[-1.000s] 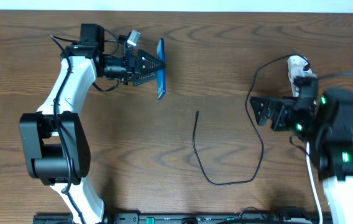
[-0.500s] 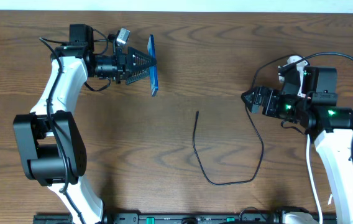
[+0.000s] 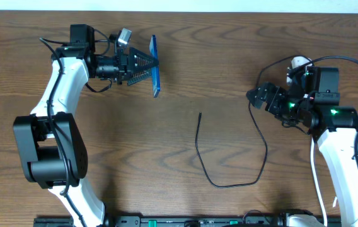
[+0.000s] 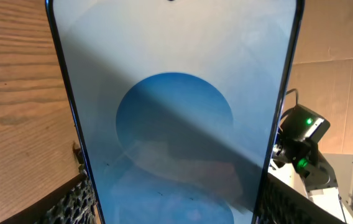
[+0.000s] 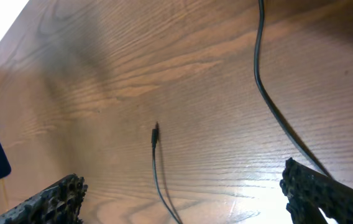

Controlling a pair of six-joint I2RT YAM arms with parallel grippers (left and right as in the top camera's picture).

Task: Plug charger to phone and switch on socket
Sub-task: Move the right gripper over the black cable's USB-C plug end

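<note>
The phone [image 3: 154, 45] is lifted off the table at the back left, seen edge-on from overhead, with my left gripper [image 3: 152, 68] shut on its two long sides. In the left wrist view its blue screen [image 4: 176, 124] fills the frame between the fingers [image 4: 71, 202]. The charger cable [image 3: 229, 185] lies slack on the wood, and its plug tip [image 3: 200, 115] is free at mid-table. My right gripper [image 3: 259, 96] hovers open to the right of that tip, which the right wrist view shows ahead as the plug tip [image 5: 155, 130]. The white socket [image 3: 298, 63] is mostly hidden behind the right arm.
A second stretch of the cable [image 5: 263, 81] runs past the right finger [image 5: 325, 193] toward the socket. The table's far edge [image 3: 229, 11] lies just behind both arms. The arm bases [image 3: 53, 157] stand near the front corners.
My left arm carried the phone a little left and toward the back, then held still. The right arm swung round and came down, its gripper still wide open near the cable's right bend.
</note>
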